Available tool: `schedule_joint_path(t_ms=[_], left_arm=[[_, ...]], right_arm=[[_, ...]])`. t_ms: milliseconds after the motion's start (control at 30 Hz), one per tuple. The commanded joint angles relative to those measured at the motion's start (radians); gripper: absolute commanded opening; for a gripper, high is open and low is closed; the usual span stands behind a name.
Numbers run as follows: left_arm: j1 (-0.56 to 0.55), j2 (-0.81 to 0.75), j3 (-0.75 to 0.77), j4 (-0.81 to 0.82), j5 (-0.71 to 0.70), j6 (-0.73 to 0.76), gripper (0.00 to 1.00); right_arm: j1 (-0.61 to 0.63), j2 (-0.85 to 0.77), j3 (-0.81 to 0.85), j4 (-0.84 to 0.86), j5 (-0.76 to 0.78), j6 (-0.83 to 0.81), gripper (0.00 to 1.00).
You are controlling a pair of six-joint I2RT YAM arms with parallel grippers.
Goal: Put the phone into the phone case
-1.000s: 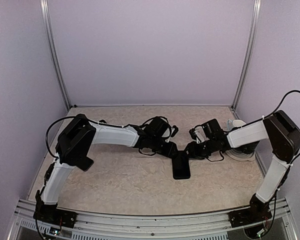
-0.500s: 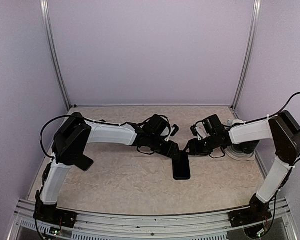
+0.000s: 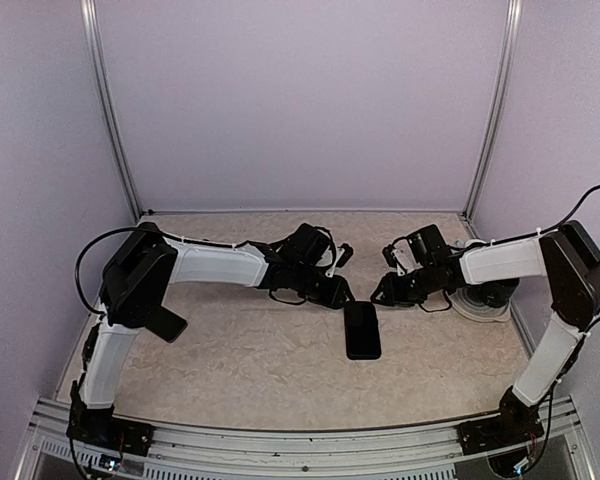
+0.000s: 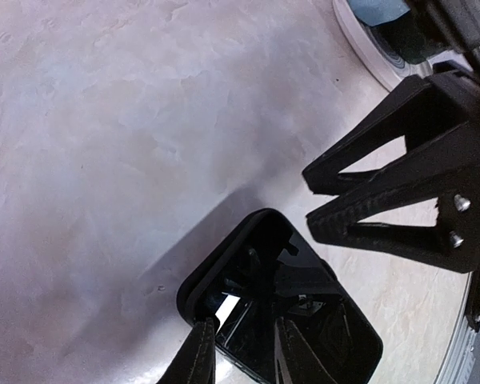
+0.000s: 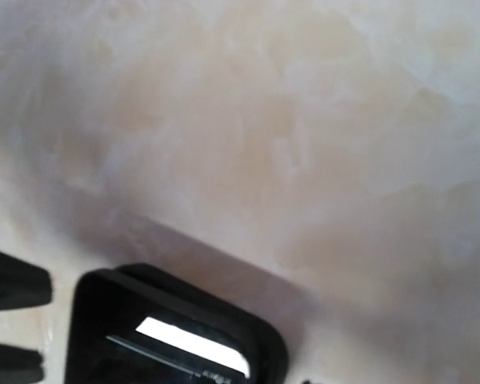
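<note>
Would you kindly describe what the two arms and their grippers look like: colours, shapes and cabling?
The left arm and right arm both have white tubular links joined by boxy black housings. Thin black cables loop off each elbow. The left gripper and right gripper are matt black; the right one's fingers are hollow triangular frames with two silver screws.

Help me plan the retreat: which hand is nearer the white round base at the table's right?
Right. The right hand sits just left of the white round base; the left hand is farther left, past the black phone's far end.
</note>
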Motion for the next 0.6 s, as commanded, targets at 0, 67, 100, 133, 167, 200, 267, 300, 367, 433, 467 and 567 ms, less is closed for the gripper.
schedule_joint_path(t_ms=[0, 67, 100, 133, 167, 200, 267, 300, 367, 433, 467, 567], left_arm=[[-0.003, 0.037, 0.056, -0.001, 0.008, -0.003, 0.27], [-0.006, 0.053, 0.063, -0.005, 0.012, -0.003, 0.27], [-0.007, 0.059, 0.069, -0.009, 0.011, -0.003, 0.27], [-0.008, 0.065, 0.078, -0.017, 0.009, -0.005, 0.27], [-0.006, 0.076, 0.086, -0.025, 0.007, -0.008, 0.27], [-0.006, 0.082, 0.096, -0.033, 0.004, -0.008, 0.27], [-0.005, 0.091, 0.105, -0.044, -0.010, -0.006, 0.27], [-0.005, 0.090, 0.105, -0.047, -0.014, -0.005, 0.26], [-0.005, 0.077, 0.094, -0.046, -0.017, -0.006, 0.26], [-0.005, 0.049, 0.072, -0.032, -0.024, -0.006, 0.26], [-0.003, 0.032, 0.059, -0.025, -0.029, -0.006, 0.27], [-0.002, -0.011, 0.039, -0.012, -0.035, -0.005, 0.29]], right_arm=[[-0.005, 0.036, 0.006, 0.033, -0.036, 0.009, 0.33], [-0.005, 0.033, -0.008, 0.045, -0.041, 0.015, 0.33], [-0.005, 0.033, -0.011, 0.050, -0.043, 0.015, 0.33], [-0.006, 0.034, -0.014, 0.051, -0.046, 0.015, 0.33], [-0.006, 0.036, -0.014, 0.054, -0.050, 0.016, 0.33], [-0.005, 0.037, -0.014, 0.056, -0.055, 0.016, 0.33], [-0.005, 0.037, -0.015, 0.056, -0.057, 0.017, 0.33], [-0.005, 0.036, -0.017, 0.057, -0.054, 0.017, 0.33], [-0.005, 0.035, -0.019, 0.056, -0.053, 0.017, 0.33], [-0.006, 0.037, -0.025, 0.056, -0.052, 0.016, 0.36], [-0.005, 0.040, -0.026, 0.057, -0.052, 0.017, 0.36], [-0.005, 0.052, -0.035, 0.068, -0.066, 0.020, 0.37]])
